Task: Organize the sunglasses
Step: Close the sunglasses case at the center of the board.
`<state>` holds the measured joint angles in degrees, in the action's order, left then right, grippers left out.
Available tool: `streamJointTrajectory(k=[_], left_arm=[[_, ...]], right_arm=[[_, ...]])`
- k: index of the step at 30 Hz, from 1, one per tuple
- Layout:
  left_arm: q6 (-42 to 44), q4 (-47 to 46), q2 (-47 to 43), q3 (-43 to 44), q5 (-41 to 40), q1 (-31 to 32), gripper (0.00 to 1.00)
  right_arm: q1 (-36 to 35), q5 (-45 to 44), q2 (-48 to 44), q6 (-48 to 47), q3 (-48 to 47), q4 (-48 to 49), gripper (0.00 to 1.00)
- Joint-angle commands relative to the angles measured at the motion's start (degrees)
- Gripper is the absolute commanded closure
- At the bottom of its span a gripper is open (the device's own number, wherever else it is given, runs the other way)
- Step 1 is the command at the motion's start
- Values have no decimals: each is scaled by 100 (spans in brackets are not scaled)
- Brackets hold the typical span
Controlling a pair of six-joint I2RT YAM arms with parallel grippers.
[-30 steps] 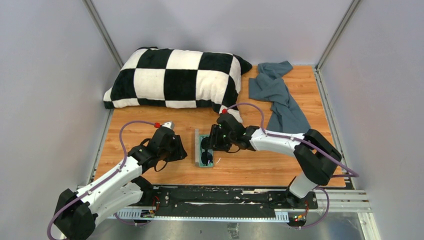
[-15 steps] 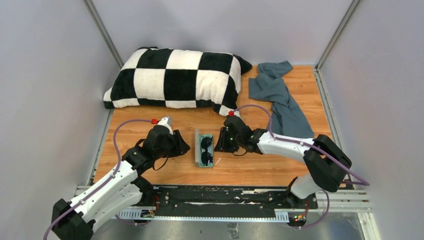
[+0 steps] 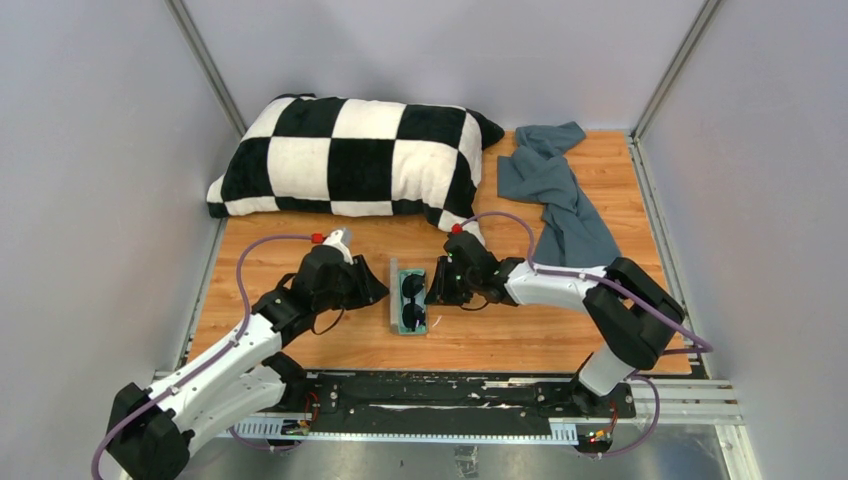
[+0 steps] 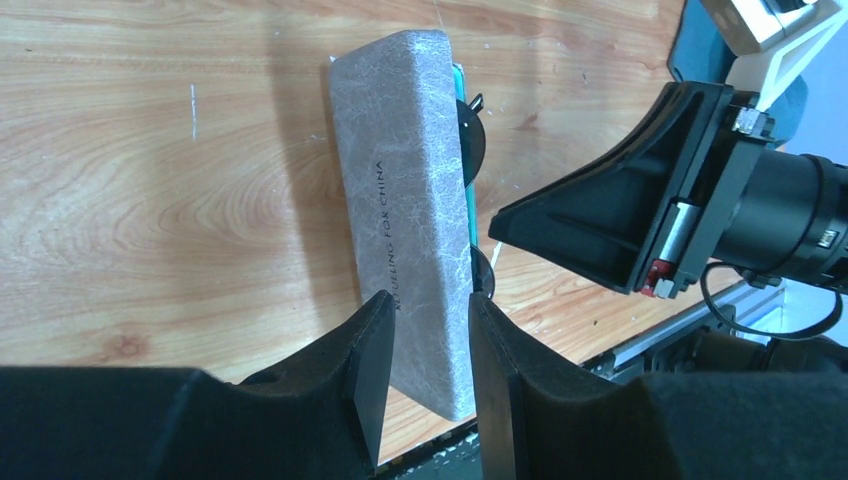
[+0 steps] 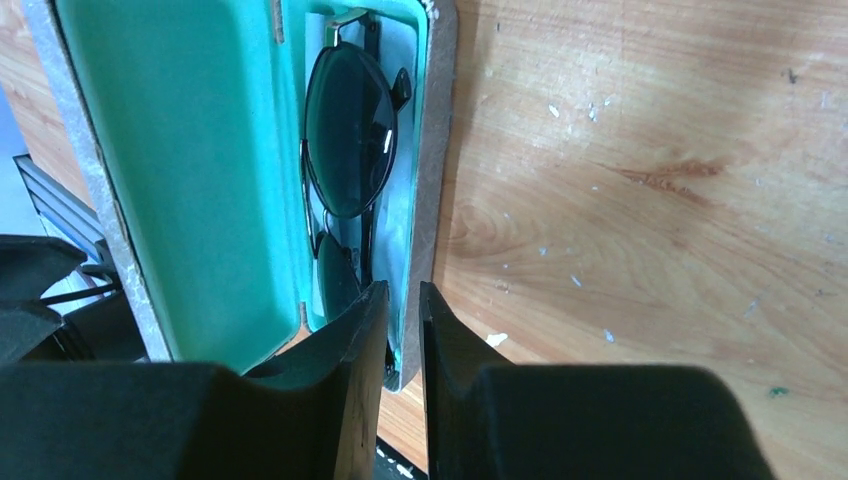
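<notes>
Slender black folded sunglasses (image 5: 345, 150) are lying in the open teal-lined grey case (image 5: 190, 150) by the wooden table's (image 3: 500, 340) near edge; likely light, fragile, best pinched at the bridge. Left pincer (image 4: 428, 310) is hovering slightly parted, right pincer (image 5: 403, 295) nearly closed, both empty.

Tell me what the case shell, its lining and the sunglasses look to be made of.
Case: grey, matte, crinkled fibrous covering with printed lettering, likely a paper-like fabric over a stiff shell. Lining: smooth, even teal, perhaps plastic or felt; unclear. Sunglasses: thin dark frame, probably metal; glossy dark lenses showing a glint.
</notes>
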<state>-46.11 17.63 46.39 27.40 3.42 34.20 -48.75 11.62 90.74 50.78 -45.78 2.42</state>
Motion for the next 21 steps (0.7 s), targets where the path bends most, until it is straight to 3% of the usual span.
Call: streamJointTrajectory(k=[1,21], left_arm=[[-21,-216,90,-48,106,-27,62],[-90,-623,435,-198,341,-32,70]], right_arm=[[126,95,223,14,70,149,78],[179,218,535,53,-36,292,86]])
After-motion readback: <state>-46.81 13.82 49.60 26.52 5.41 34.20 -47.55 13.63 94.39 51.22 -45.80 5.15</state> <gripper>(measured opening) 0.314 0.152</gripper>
